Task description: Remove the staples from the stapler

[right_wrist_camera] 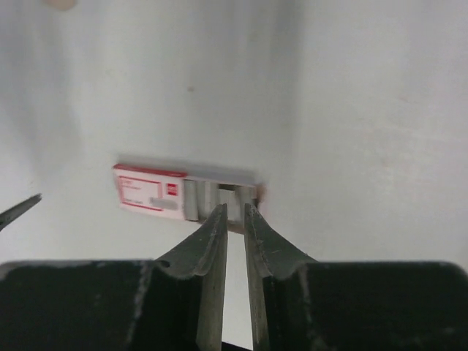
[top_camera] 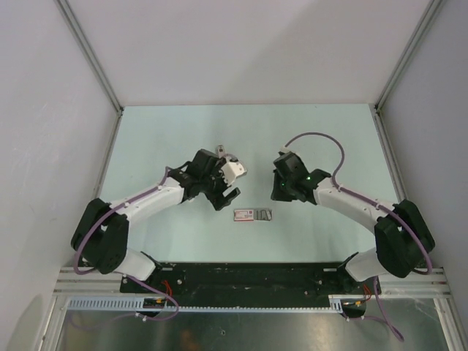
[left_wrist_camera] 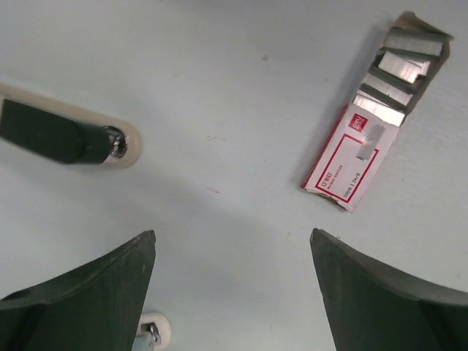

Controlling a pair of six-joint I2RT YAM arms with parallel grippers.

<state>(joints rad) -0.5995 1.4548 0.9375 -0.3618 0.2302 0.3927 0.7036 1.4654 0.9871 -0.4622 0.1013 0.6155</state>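
The stapler (left_wrist_camera: pixel 62 135) is a slim black bar with a silvery end on a cream base, at the left of the left wrist view. A second cream piece with metal (left_wrist_camera: pixel 155 333) shows by the left finger. In the top view a white piece (top_camera: pixel 234 170) sits just beyond my left gripper (top_camera: pixel 225 197). That gripper (left_wrist_camera: pixel 234 241) is wide open and empty above the table. Grey staples (left_wrist_camera: pixel 398 66) fill the open end of the packet (top_camera: pixel 265 214) (right_wrist_camera: pixel 212 199). My right gripper (right_wrist_camera: pixel 234 210) (top_camera: pixel 280 191) is almost closed, with nothing between its fingers, its tips over those staples.
The red-white packet (left_wrist_camera: pixel 347 164) (top_camera: pixel 245 214) (right_wrist_camera: pixel 146 191) lies flat between the two grippers. Grey enclosure walls stand at the left, right and back of the pale table (top_camera: pixel 183 131). The arms' black base rail (top_camera: pixel 241 274) runs along the near edge.
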